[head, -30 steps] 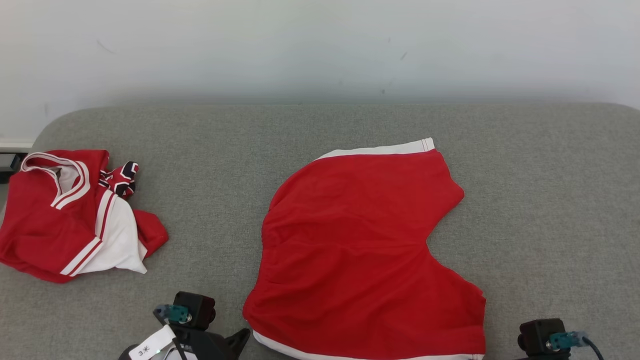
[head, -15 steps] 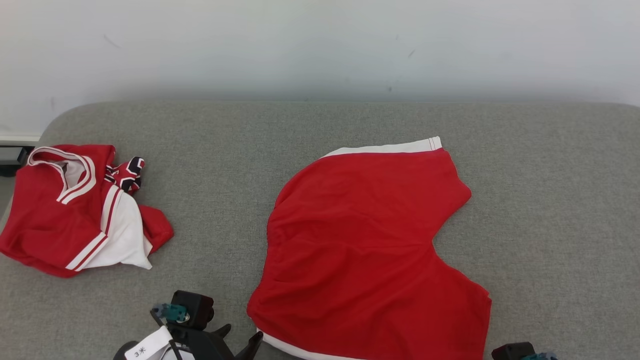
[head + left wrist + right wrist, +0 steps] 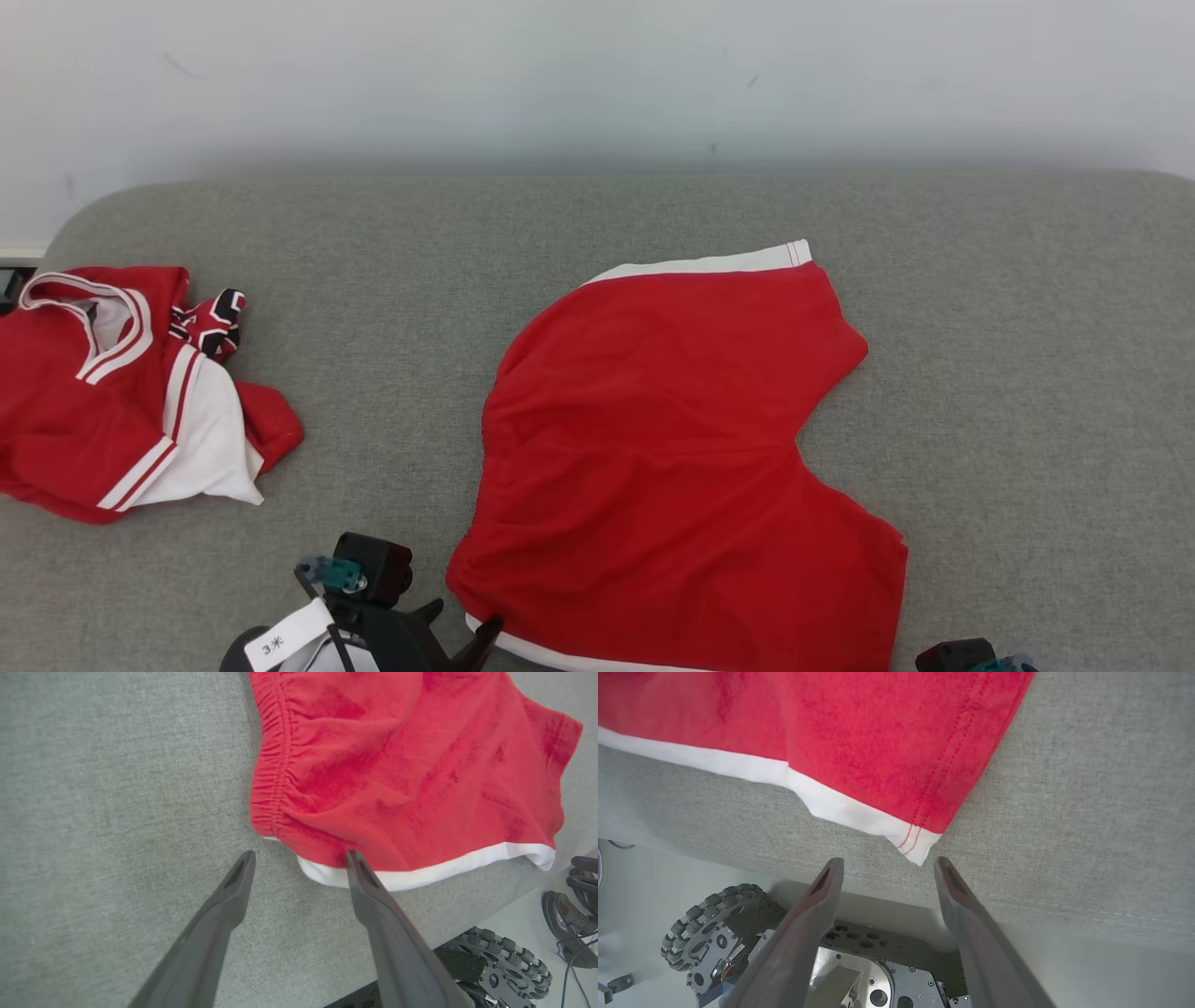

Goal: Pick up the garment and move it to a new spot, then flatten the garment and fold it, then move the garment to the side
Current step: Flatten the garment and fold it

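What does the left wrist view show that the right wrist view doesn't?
Left wrist view: the gathered waistband, a dark shoe, the open left gripper. Right wrist view: the stitched hem corner, the open right gripper by it. Both: red shorts, white trim, grey cushion, a roller wheel.

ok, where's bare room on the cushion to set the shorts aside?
Free: grey cushion right of the red shorts; the strip behind them to the wall; the gap before the crumpled jersey. Crowded: left end.
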